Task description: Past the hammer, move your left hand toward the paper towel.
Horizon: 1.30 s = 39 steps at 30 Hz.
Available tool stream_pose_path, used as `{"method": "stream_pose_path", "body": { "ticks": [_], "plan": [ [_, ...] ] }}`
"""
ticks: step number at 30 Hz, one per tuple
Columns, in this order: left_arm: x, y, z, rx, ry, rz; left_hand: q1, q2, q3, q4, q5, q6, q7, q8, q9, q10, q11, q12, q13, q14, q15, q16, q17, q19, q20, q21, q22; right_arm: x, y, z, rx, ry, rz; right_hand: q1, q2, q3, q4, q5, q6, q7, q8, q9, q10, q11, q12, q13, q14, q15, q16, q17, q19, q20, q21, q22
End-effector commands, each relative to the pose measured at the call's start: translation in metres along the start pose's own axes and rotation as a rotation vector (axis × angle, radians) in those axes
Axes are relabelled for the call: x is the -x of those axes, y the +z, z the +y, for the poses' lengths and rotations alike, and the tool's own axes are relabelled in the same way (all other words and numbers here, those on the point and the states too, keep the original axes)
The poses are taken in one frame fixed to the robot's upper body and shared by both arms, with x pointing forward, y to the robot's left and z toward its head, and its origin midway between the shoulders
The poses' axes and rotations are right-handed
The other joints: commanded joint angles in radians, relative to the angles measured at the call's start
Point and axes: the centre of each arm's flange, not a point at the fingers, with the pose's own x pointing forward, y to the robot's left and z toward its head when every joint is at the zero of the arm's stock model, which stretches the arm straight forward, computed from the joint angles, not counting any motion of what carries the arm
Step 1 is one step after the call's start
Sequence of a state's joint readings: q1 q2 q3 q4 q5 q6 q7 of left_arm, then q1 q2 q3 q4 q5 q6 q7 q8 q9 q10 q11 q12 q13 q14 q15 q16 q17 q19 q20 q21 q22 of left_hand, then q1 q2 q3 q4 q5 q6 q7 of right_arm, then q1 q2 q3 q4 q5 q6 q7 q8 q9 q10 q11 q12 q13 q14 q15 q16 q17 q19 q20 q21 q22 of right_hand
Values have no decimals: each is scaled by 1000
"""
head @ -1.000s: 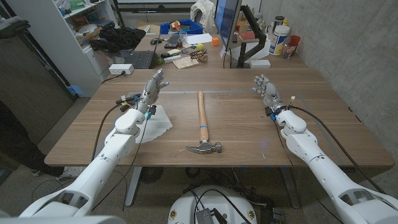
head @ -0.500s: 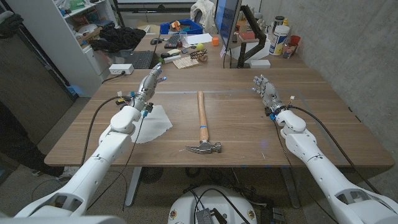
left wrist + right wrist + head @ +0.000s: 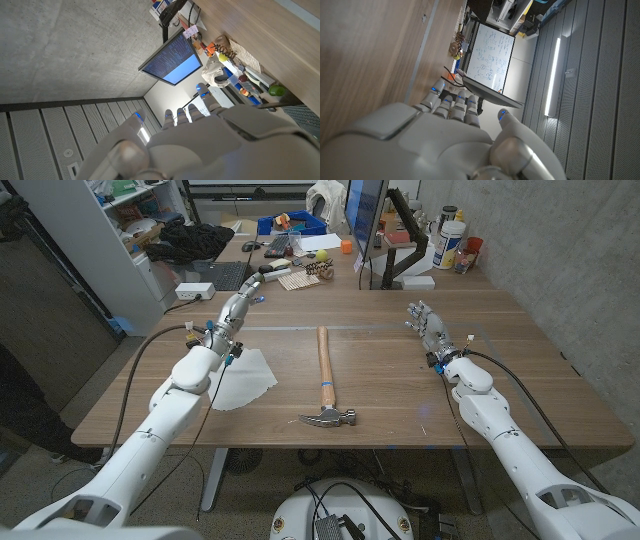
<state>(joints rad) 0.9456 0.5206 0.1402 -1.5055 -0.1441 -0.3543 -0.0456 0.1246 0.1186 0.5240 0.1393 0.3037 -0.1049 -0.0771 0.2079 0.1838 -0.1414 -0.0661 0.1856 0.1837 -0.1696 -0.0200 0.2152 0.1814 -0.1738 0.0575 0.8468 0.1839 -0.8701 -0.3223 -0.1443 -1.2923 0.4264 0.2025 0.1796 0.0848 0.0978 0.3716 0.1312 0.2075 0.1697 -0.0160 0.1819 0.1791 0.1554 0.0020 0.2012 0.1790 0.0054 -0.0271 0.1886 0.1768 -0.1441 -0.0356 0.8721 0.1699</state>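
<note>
Grey concrete walls and a cluttered back bench with a lit monitor [image 3: 364, 220] and a laptop [image 3: 222, 276] frame the room beyond your wooden desk [image 3: 380, 395].

On that desk, the paper towel [image 3: 245, 378] lies flat toward the left, near your left forearm, which crosses over its left edge. The hammer [image 3: 325, 380] lies in the middle of the desk, its wooden handle pointing to the far side and its metal head at the near end, with a blue band around the handle just above the head. Hammer and paper towel are apart, the towel to the hammer's left.

Your left hand [image 3: 240, 307] is past the far edge of the paper towel, reaching toward the far left part of the desk, its fingers [image 3: 200, 100] straight, close together and holding nothing. In the left wrist view they point out over the desk's far edge at the monitor [image 3: 172, 57].

Your right hand [image 3: 428, 325] is on the right side of the desk, well apart from the hammer, palm upright, fingers [image 3: 452, 107] extended and slightly spread, gripping nothing.
</note>
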Motion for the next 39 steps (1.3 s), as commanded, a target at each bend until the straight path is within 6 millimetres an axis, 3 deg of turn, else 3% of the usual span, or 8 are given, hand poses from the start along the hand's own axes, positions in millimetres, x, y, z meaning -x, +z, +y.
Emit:
{"method": "stream_pose_path", "body": {
  "ticks": [1, 39],
  "plan": [
    [8, 17, 7, -126, 9, -37, 11, 12, 1, -5, 6, 4, -2, 10, 2, 0, -2, 7, 2, -49, -3, 2, 1, -158, 7, -3, 2, 1, -1, -3, 1, 2, 3, 1, 44, 4, 1, 4, 9, -2, 6, 3, 11, -3, 6, 2, 2, -24, 3, 2, -1, -35, -4, 2],
    [23, 66, 20, -590, 0, -157, 43, 3, 12, -20, 13, 52, -29, 17, 1, 36, -13, 11, 1, -37, -15, -1, -1, -170, 25, -20, 2, -3, 0, 3, 14, 15, 2, -1, 43, 3, 2, 5, 11, -1, 6, 3, 11, -3, 6, 2, 3, -24, 2, 1, 5, -34, -18, 3]
  ]
}}
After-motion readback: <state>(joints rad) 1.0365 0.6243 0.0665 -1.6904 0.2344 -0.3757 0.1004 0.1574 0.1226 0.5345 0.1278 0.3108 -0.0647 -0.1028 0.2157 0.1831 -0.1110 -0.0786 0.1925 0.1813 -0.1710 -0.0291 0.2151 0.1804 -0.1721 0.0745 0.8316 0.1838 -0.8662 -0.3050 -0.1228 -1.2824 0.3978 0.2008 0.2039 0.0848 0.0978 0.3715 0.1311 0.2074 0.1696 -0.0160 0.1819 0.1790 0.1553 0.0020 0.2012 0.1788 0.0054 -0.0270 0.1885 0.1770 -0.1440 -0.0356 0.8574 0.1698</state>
